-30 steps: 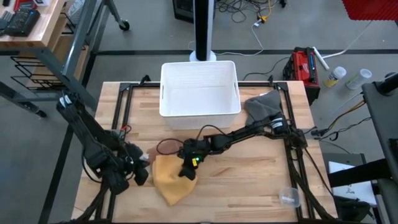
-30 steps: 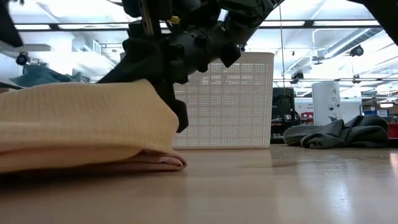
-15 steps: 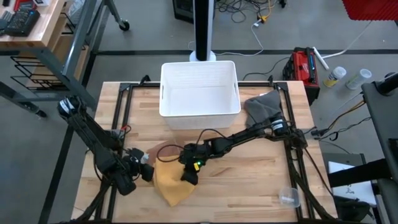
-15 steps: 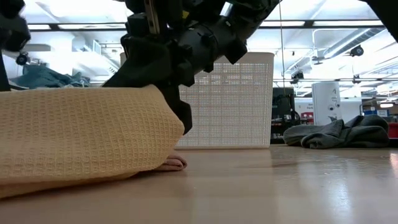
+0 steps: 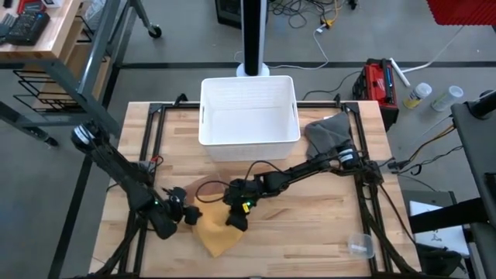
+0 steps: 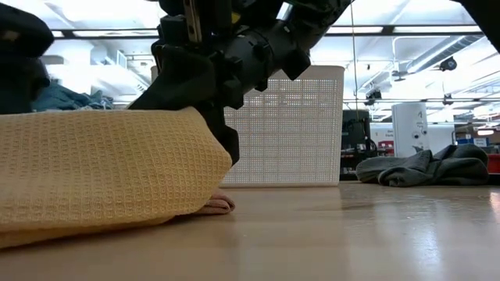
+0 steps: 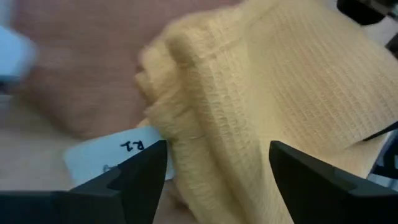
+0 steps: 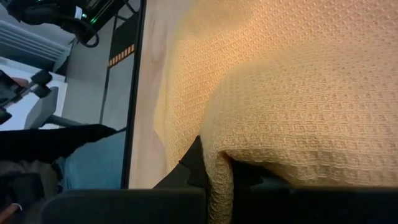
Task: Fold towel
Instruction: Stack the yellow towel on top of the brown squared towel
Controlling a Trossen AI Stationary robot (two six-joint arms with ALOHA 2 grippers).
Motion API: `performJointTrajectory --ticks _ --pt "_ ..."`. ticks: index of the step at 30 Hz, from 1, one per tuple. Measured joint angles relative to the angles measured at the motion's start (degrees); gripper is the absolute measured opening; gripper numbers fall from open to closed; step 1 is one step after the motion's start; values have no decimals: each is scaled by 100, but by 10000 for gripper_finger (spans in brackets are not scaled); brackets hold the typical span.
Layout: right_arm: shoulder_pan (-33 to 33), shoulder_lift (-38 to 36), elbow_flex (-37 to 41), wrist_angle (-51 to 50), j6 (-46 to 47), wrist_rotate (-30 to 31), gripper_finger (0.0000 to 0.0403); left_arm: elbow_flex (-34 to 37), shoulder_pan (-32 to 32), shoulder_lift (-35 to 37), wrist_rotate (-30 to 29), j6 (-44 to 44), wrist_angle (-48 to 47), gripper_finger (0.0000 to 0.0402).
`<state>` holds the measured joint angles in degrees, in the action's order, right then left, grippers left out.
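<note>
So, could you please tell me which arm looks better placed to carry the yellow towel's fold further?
Probably the right. The right gripper is already shut on the yellow waffle towel, cloth draped over its fingers. The left gripper sits open at the towel's bunched edge, holding nothing.

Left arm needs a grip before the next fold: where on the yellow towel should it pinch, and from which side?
Pinch the bunched, layered edge of the yellow towel that sits between the open left gripper fingers, coming in level from the table's left. The right gripper already holds the opposite edge.
</note>
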<state>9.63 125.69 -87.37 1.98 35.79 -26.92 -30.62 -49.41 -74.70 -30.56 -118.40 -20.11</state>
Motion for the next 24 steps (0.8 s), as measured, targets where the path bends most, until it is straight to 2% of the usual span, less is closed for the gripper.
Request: performJointTrajectory --ticks 5,8,11,15,16,20,24 --pt "0 0 0 -1 -38 0 8 222 197 -253 2 455 935 263" --pt "0 0 0 -6 -47 0 8 277 237 -264 -20 717 984 236" --pt "0 0 0 -14 -51 0 8 199 238 -229 -217 1273 975 167" --pt "0 0 0 -25 -44 -2 8 29 256 -146 -515 1715 930 30" --pt "0 0 -12 -37 -44 -2 8 14 265 -84 -596 1789 868 18" --pt "0 0 -102 -60 -40 -2 8 -150 266 97 -1031 2427 837 21" --pt "0 0 -243 -149 -44 -4 8 -377 275 233 -1311 3116 731 7"
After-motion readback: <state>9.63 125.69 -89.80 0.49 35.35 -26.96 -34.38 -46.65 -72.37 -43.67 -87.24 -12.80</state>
